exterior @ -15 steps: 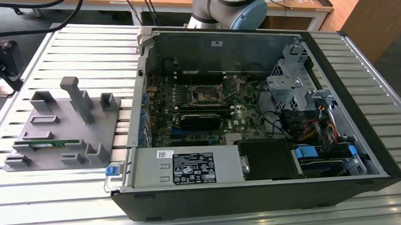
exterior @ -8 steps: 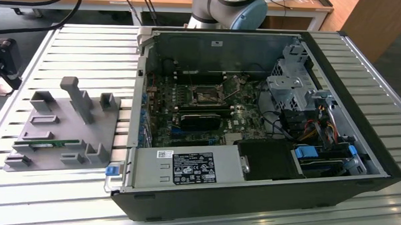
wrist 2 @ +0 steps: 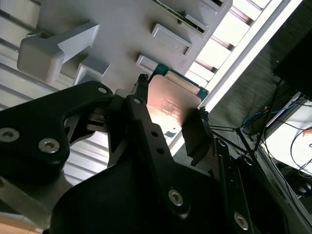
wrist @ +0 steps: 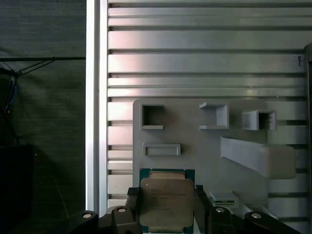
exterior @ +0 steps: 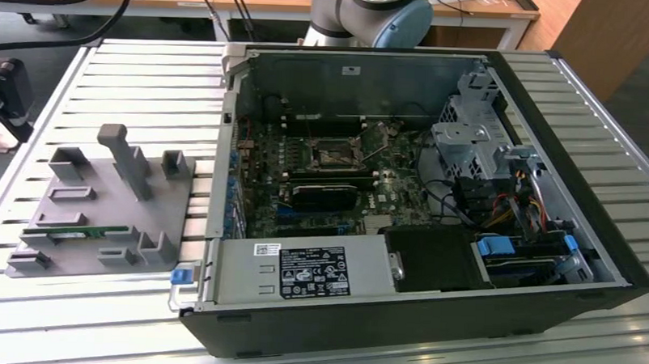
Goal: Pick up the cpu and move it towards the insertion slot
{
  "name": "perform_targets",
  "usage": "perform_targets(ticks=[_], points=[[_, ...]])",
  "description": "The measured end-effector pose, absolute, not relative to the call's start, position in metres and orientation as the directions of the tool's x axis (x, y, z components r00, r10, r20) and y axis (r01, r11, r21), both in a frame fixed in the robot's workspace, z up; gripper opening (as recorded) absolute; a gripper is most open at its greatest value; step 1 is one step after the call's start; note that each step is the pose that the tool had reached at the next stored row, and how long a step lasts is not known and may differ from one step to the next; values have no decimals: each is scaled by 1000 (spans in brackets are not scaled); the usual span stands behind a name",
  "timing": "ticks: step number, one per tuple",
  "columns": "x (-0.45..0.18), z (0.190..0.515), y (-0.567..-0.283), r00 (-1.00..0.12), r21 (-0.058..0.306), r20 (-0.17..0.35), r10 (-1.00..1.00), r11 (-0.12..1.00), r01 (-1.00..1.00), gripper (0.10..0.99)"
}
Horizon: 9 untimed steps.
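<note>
First wrist view showed us the chip [wrist: 165,202], silver-topped with a green rim, clamped between the two black fingers [wrist: 132,195] of the gripper [wrist: 165,191]. One edge of it ran out of the picture, and the fingers covered its sides. It hung over the grey holder [wrist: 195,146] on the slatted table [wrist: 195,48]. In the exterior view the socket [exterior: 334,156] lay inside the open computer case [exterior: 406,322], toward the exterior view's right of the holder. We could not make out its lever. The arm [exterior: 374,10] was cut off at the far edge.
</note>
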State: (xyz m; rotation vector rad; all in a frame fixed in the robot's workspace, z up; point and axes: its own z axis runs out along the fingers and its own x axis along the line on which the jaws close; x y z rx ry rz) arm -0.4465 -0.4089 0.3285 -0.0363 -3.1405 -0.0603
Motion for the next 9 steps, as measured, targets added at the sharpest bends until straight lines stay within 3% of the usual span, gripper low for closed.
perform_targets(ticks=[9], points=[[-446,332,-409,-1000,38,1,23,999,23,529]])
